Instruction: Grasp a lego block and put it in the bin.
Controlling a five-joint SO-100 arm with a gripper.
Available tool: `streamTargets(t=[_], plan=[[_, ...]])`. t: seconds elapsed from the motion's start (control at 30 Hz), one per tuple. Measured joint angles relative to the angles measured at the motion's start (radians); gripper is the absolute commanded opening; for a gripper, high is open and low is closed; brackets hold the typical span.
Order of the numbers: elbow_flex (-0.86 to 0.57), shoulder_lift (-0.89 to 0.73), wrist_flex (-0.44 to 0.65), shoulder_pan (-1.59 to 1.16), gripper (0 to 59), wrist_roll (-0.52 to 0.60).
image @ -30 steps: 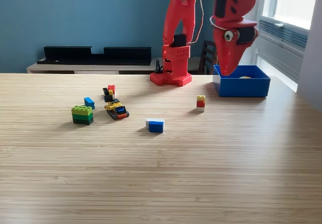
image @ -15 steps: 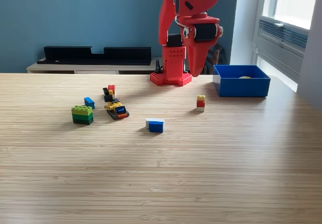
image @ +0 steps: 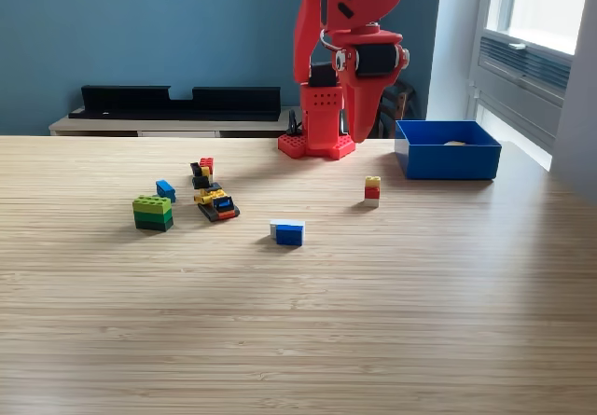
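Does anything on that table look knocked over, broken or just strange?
Nothing stands out. The lego pieces sit loose on the table; the yellow-and-red stack stands upright, the bin sits square, and the gripper hangs above the table, holding nothing visible.

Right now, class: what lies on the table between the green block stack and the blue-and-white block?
In the exterior view, a yellow and black lego vehicle lies between the green stack and the blue-and-white block.
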Motion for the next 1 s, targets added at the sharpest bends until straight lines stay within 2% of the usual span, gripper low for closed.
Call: streamTargets(t=[0.37,0.53,0.67,0.8,1.0], plan=[[-0.080,-0.009,-0.002,0.028,0.1,-0.005],[-0.080,-0.015,-0.063,0.043,0.1,-0.043],[-0.017,-0.015,-0.092,0.028,0.1,-0.109],[0.121,-0.015,-0.140,-0.006,0.1,-0.156],[0.252,-0.012,-0.184,-0.034,0.1,-0.152]])
